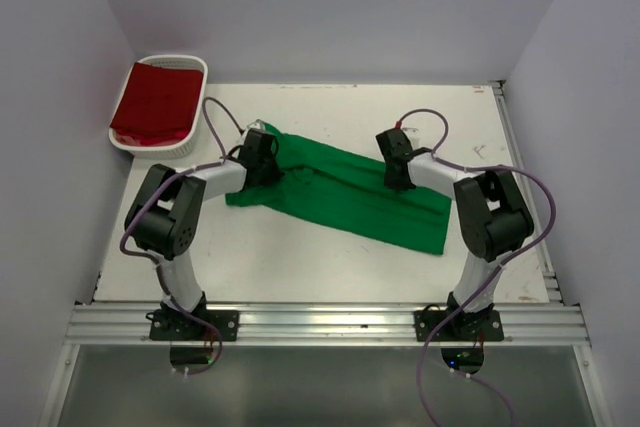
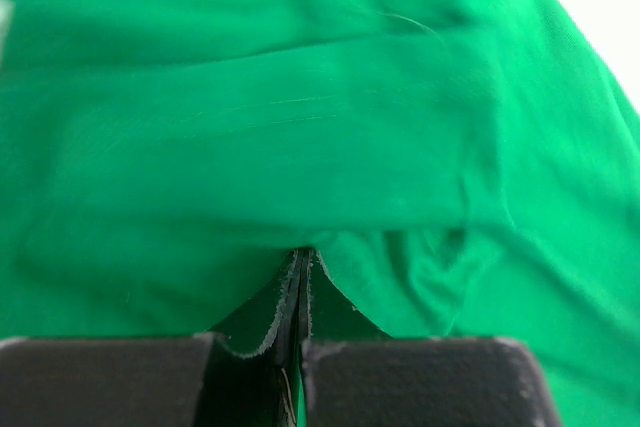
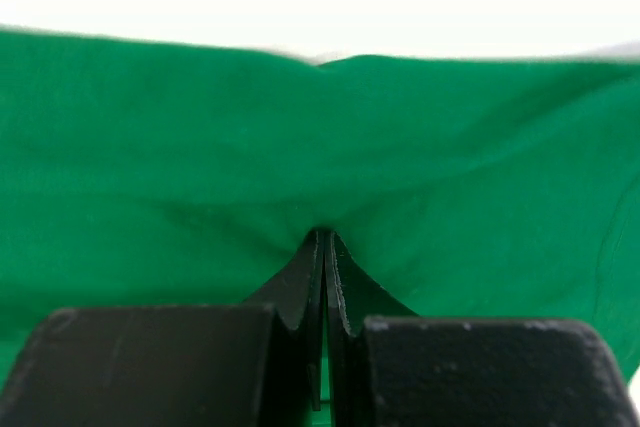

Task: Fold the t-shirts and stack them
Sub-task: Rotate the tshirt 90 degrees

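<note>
1. Far left: the dark red t-shirt (image 1: 155,102) is seen in the white basket (image 1: 196,82), well apart from both arms. It is not yet on the table (image 1: 300,267), so it is judged to be waiting its turn.
2. The left gripper (image 1: 266,173) is placed at the far-left end of the green t-shirt (image 1: 350,197). In the left wrist view its jaws are seen pressed together, with green cloth puckered into the tips (image 2: 300,257). It is read as clamped on cloth inside the shirt's edges.
3. The green t-shirt is laid flat mid-table as one long band. Its long axis runs from far-left to near-right, on a slant across the table.
4. The key relation: both claws are set in from the band's far long edge, and cloth lies to both the far and near sides of them. The whole shirt is therefore judged to be dragged and turned on the table next.
5. The right gripper (image 1: 400,179) is placed further right, in from the far edge. Its jaws are also seen together, with cloth gathered at the tips (image 3: 322,237), so it is read as clamped on the green t-shirt.
6. The near-right end of the band reaches past the right gripper and is held by nothing. That end is nearer the right arm and is judged likely to lag in the drag.
</note>
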Controlling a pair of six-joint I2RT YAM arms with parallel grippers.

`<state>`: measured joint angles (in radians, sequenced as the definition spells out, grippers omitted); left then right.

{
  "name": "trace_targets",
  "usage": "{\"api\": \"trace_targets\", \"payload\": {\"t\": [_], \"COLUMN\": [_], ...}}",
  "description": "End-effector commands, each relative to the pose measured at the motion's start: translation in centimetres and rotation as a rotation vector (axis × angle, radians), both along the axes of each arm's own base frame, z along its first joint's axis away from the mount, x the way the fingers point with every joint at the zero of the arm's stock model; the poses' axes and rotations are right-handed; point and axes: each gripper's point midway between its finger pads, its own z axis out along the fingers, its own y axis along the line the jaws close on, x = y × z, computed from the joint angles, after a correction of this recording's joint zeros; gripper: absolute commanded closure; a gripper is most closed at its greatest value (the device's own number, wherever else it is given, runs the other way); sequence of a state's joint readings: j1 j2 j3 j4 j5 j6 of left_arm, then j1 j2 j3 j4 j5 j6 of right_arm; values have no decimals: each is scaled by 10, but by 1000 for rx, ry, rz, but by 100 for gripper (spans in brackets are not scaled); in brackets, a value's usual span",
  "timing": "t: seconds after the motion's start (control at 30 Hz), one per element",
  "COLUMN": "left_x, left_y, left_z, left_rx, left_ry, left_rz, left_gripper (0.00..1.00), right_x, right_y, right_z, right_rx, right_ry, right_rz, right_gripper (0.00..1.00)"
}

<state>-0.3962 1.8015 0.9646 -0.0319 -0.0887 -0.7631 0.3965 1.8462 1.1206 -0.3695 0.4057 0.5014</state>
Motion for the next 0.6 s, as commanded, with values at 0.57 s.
{"api": "trace_targets", "payload": {"t": [0.57], "left_x": [132], "left_y": [-37], "left_z": [-15], "left_rx": [14], "left_ry": [-6], "left_rz": [-185], "left_gripper": [100], "right_x": [-157], "right_y": [116], "right_z": [-25], "right_rx": [228], "right_ry": [420], "right_rz": [346], "right_gripper": [100]}}
